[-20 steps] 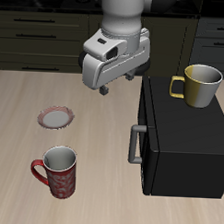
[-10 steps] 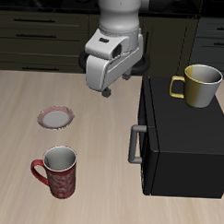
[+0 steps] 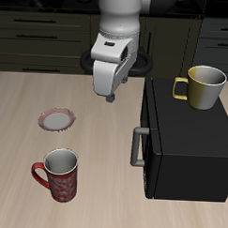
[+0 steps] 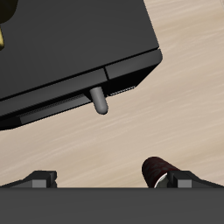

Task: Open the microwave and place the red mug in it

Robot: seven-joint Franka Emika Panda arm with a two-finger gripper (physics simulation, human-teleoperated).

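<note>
Door shut; red mug on the table, gripper above the table and clear of both.

Nearest the table's front edge stands the small dark red mottled mug [image 3: 60, 174] with pale grey inside, upright, well apart from the large matte black microwave [image 3: 187, 147], whose grey vertical bar handle [image 3: 136, 146] sits against the closed door. Farther back lies a flat red-rimmed plate [image 3: 57, 120]. A yellow-olive mug [image 3: 202, 87] stands on the microwave top. The two-finger gripper [image 3: 111, 95] hangs above the table near the microwave's back corner, released, fingers apart, nothing between them.
</note>
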